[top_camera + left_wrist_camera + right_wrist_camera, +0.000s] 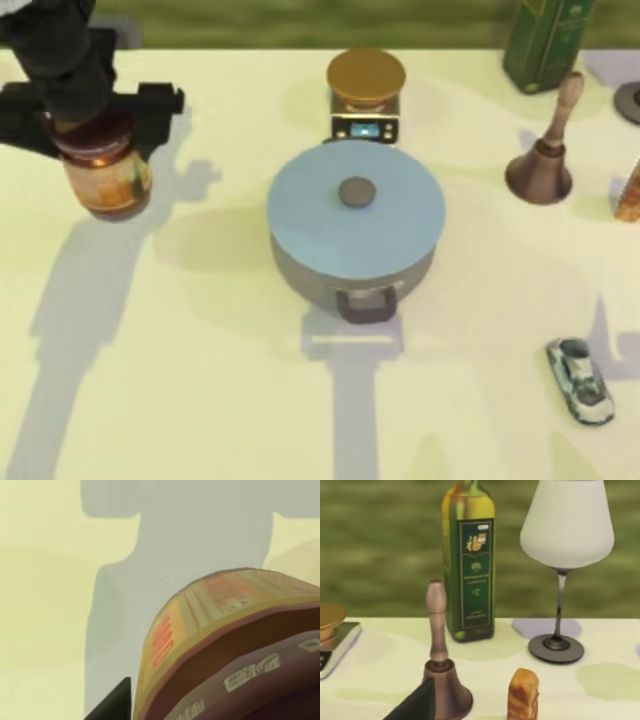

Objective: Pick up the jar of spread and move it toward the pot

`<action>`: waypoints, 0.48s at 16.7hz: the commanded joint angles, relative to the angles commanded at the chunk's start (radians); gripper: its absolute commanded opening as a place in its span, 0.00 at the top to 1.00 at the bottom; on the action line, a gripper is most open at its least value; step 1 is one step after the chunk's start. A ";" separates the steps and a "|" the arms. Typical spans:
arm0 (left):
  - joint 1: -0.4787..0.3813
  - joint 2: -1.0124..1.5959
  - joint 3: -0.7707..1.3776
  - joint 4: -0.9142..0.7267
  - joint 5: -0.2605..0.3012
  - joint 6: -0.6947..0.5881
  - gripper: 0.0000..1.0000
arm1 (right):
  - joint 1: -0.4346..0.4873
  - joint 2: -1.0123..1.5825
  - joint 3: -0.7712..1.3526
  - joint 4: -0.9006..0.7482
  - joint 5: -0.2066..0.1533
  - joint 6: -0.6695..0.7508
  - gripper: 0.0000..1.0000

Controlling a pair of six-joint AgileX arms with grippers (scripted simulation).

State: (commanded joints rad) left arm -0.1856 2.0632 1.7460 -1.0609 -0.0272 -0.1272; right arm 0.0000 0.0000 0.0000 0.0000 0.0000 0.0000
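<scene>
The jar of spread hangs at the table's far left, its dark lid clamped in my left gripper, which is shut on it. Its shadow falls apart from it on the table, so it is off the surface. The lower right of the left wrist view is filled by the jar's orange-yellow label and brown lid, with one dark fingertip beside it. The grey pot with pale blue lid stands mid-table, well right of the jar. My right gripper stays out of the top view; one fingertip shows, well off centre, with nothing held.
A gold-topped scale stands just behind the pot. At the right are a brown bell, a green oil bottle, a wine glass base, an orange piece and a toy car.
</scene>
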 joint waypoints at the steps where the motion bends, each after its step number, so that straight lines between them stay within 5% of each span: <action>1: -0.031 -0.013 -0.043 0.027 -0.008 -0.043 1.00 | 0.000 0.000 0.000 0.000 0.000 0.000 0.00; 8: -0.126 -0.055 -0.166 0.112 -0.034 -0.169 1.00 | 0.000 0.000 0.000 0.000 0.000 0.000 0.00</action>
State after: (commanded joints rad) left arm -0.3115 2.0078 1.5800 -0.9486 -0.0608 -0.2959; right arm 0.0000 0.0000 0.0000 0.0000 0.0000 0.0000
